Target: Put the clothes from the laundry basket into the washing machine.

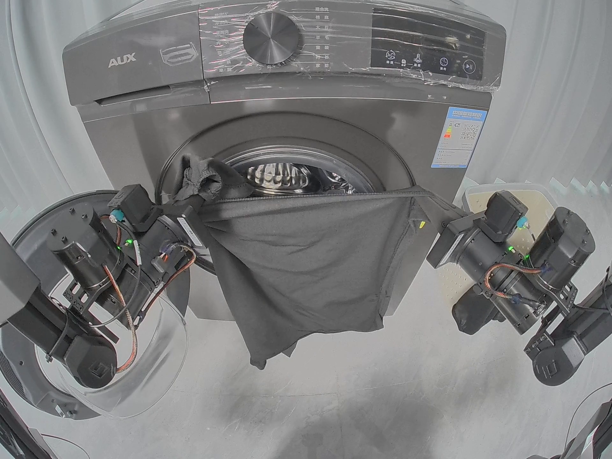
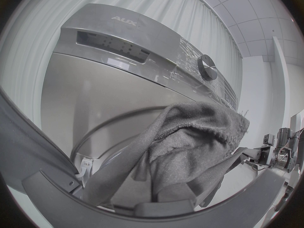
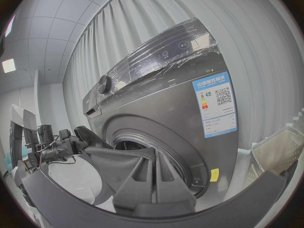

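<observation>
So both arms are holding one dark grey garment [image 1: 306,269] spread out like a banner right in front of the washing machine [image 1: 127,141]. The left gripper [image 1: 191,208] is clamping down on the bunched-up top corner at the left edge of the round opening, with a wad of cloth flopping over its fingers. The right gripper [image 1: 433,208] is pinching the other top corner at the right edge of the opening, fingers squeezed together on the fabric. The top hem is running taut between them, across the opening, and the shiny drum [image 1: 280,176] is peeking out above it. The rest of the garment is hanging down over the front panel, with its lowest corner dangling above the floor. Can't tell if it's actually touching the machine. The door [image 1: 38,224] is standing wide open off the machine's left side, behind the left arm. The pale laundry basket [image 1: 542,199] is sitting beside the machine's right side, behind the right arm.
</observation>
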Controlling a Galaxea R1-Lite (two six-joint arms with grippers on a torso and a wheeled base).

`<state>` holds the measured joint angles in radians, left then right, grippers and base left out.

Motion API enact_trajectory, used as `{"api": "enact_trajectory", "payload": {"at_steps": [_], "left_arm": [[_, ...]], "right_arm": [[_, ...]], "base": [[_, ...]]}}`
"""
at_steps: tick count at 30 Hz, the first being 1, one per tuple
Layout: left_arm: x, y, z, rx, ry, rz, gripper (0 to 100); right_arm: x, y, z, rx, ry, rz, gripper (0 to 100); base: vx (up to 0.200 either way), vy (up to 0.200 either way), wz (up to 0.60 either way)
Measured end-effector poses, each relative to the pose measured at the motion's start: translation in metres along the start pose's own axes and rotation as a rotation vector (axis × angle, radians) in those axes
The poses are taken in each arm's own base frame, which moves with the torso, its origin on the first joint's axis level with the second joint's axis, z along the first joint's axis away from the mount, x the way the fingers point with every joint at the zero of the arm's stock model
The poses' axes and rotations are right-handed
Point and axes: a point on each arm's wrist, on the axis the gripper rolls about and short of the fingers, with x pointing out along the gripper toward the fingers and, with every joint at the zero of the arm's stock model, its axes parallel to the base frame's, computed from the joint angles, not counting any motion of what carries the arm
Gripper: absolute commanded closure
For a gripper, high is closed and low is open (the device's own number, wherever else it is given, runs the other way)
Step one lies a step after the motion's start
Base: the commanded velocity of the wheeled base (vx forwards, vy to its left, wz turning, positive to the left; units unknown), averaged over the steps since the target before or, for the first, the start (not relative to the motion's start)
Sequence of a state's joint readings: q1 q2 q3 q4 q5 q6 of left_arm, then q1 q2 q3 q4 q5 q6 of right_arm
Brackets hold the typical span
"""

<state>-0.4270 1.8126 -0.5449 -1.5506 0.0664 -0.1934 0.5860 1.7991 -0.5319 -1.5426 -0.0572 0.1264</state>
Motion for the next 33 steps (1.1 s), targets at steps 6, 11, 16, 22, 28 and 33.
{"api": "enact_trajectory", "payload": {"at_steps": [6,11,16,22,28,33], "left_arm": [[-0.008,-0.001,0.008,0.002,-0.014,0.000,100],[-0.013,-0.002,0.016,0.001,-0.032,-0.004,100],[-0.014,-0.004,0.026,0.000,-0.067,-0.009,100],[-0.018,-0.007,0.042,-0.004,-0.120,-0.021,100],[-0.020,-0.008,0.050,-0.007,-0.150,-0.027,100],[-0.021,-0.009,0.053,-0.007,-0.158,-0.031,100]], "right_arm": [[0.003,0.003,0.006,0.003,-0.029,0.006,100],[0.005,0.006,0.014,0.007,-0.059,0.016,100],[0.005,0.008,0.020,0.010,-0.084,0.022,100],[0.004,0.011,0.026,0.014,-0.103,0.034,100],[0.003,0.014,0.032,0.017,-0.124,0.042,100],[0.004,0.015,0.038,0.022,-0.149,0.007,100]], "base": [[0.000,0.000,0.00],[0.000,0.000,0.00],[0.000,0.000,0.00],[0.000,0.000,0.00],[0.000,0.000,0.00],[0.000,0.000,0.00]]}}
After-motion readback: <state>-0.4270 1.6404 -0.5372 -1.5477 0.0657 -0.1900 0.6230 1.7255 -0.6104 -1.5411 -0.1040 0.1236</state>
